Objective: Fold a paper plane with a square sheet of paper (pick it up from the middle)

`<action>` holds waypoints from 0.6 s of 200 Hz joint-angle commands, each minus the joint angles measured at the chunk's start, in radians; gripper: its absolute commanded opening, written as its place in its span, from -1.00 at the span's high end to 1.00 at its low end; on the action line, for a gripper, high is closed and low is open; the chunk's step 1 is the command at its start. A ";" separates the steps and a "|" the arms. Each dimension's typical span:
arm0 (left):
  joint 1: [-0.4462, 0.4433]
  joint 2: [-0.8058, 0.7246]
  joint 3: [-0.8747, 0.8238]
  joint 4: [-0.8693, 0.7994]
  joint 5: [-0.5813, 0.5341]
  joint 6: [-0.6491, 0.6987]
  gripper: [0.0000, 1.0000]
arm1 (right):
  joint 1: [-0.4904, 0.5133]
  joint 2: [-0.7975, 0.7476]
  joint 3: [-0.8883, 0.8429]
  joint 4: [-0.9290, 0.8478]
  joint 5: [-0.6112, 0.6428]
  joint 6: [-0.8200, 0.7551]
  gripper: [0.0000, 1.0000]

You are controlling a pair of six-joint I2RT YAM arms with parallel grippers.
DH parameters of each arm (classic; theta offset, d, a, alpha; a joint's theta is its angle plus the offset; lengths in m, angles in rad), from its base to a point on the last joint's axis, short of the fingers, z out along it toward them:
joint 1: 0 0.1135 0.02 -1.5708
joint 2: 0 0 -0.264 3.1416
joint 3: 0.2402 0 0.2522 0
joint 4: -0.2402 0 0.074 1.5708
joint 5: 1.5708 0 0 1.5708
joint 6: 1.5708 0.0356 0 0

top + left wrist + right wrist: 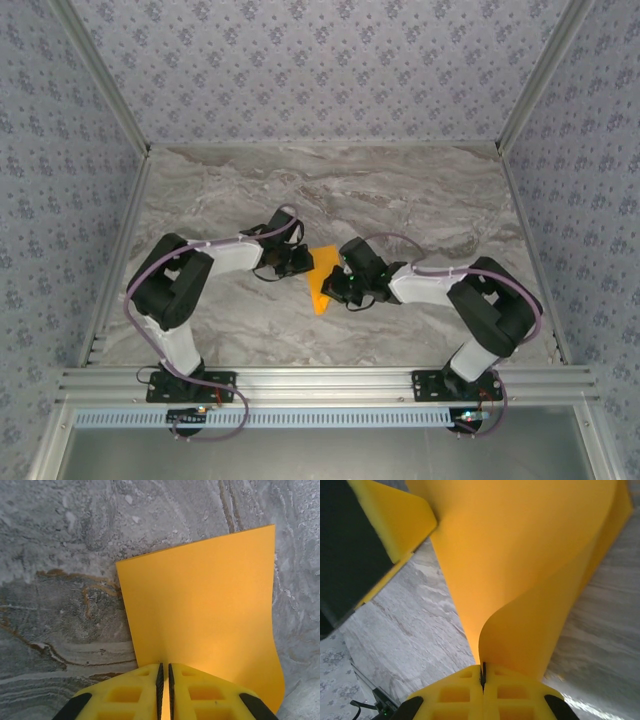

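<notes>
The square sheet of paper [320, 287] is bright orange and hangs bent between my two grippers at the table's middle. In the left wrist view the sheet [200, 595] spreads flat ahead over the marble, and my left gripper [164, 667] is closing on its near edge. My right gripper [483, 669] is shut on another edge, from which the sheet [530, 555] curls upward in a loose fold. From above, the left gripper [300, 262] and the right gripper [340, 287] stand close together on either side of the paper. The paper plane is out of view.
The grey marble table [420, 200] is bounded by aluminium rails [330, 382] at the near edge and patterned walls [320, 70] at the back and sides. One yellow finger of the left gripper [395, 525] shows in the right wrist view's upper left.
</notes>
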 commanded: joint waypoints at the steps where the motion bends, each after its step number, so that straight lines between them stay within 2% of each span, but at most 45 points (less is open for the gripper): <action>1: -0.001 0.025 0.016 -0.045 0.004 0.025 0.69 | 0.009 0.025 0.020 0.079 0.004 -0.013 1.00; 120: -0.002 0.029 0.016 -0.049 0.009 0.027 0.70 | 0.013 0.079 0.022 0.122 0.042 0.005 0.99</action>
